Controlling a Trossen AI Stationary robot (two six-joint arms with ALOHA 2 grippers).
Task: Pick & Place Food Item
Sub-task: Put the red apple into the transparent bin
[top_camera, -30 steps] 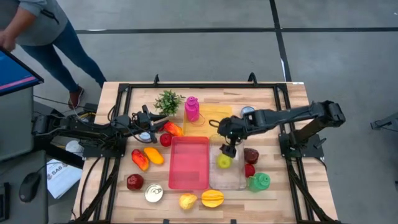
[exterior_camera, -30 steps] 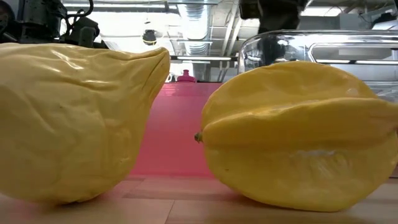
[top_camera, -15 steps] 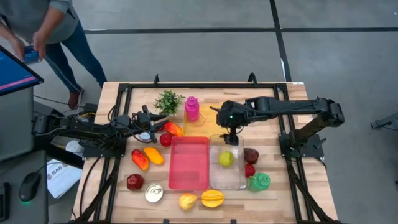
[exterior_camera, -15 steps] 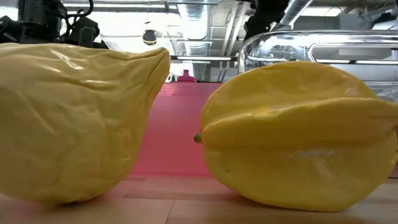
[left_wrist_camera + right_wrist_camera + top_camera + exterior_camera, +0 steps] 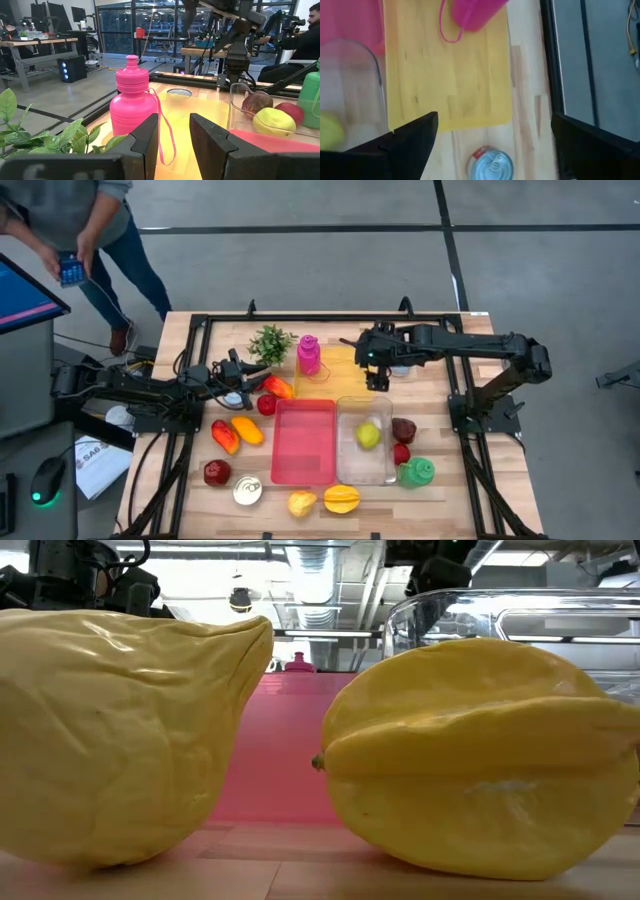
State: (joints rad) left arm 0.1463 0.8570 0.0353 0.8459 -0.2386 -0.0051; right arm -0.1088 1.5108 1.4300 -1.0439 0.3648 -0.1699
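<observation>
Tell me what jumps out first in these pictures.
The pink tray sits mid-table with a clear bin beside it holding a yellow-green apple. The right hand, open and empty, hangs above the yellow mat near the pink bottle. In the low view, a yellow pear and starfruit fill the foreground.
</observation>
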